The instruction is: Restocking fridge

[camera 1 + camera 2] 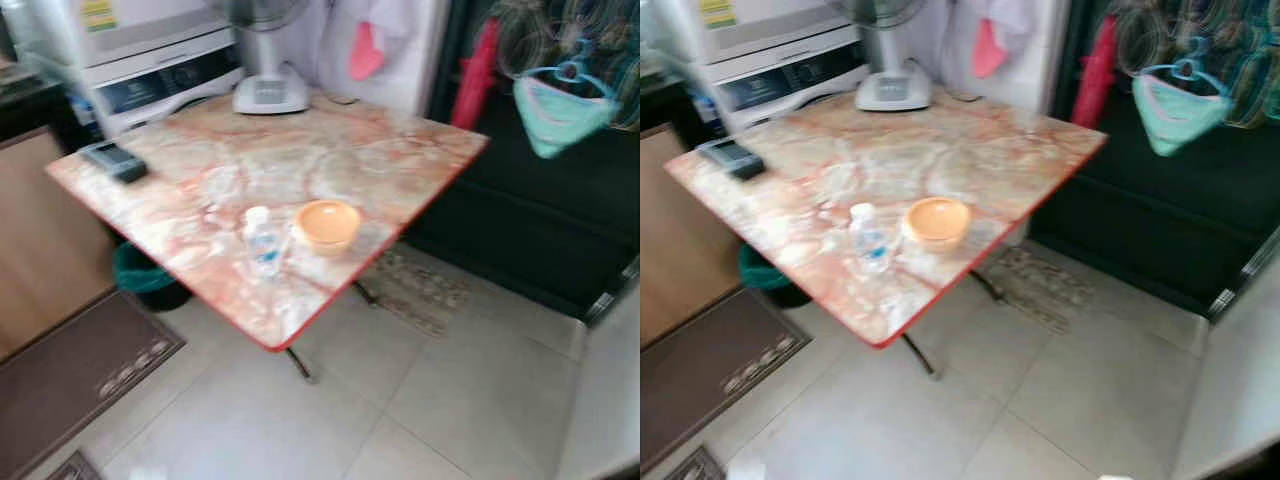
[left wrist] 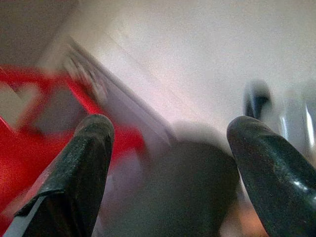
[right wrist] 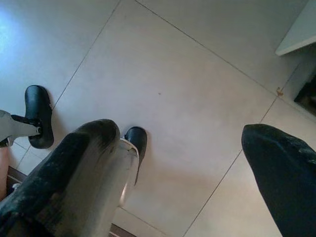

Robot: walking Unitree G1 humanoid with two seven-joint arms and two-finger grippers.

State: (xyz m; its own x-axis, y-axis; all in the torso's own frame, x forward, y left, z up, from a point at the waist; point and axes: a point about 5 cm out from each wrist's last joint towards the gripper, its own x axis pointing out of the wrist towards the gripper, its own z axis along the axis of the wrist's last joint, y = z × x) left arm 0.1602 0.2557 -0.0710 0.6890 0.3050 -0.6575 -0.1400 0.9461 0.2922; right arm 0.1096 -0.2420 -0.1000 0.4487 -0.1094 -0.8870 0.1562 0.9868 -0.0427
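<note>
A small clear water bottle [image 1: 262, 240] with a blue label stands near the front edge of a marble-patterned table [image 1: 230, 160] with a red rim. An orange bowl [image 1: 327, 224] sits just to the bottle's right. My left gripper [image 2: 168, 163] hangs open over blurred red and white shapes. My right gripper [image 3: 182, 163] is open too, pointing down at the pale floor tiles with nothing between its fingers [image 3: 84, 168].
A white fan base [image 1: 270, 92] stands at the table's far edge and a dark remote-like device [image 1: 115, 160] lies at its left corner. A washing machine [image 1: 150, 70] is behind. A green bin [image 1: 140, 275] sits under the table, a brown mat [image 1: 70, 370] on the floor left.
</note>
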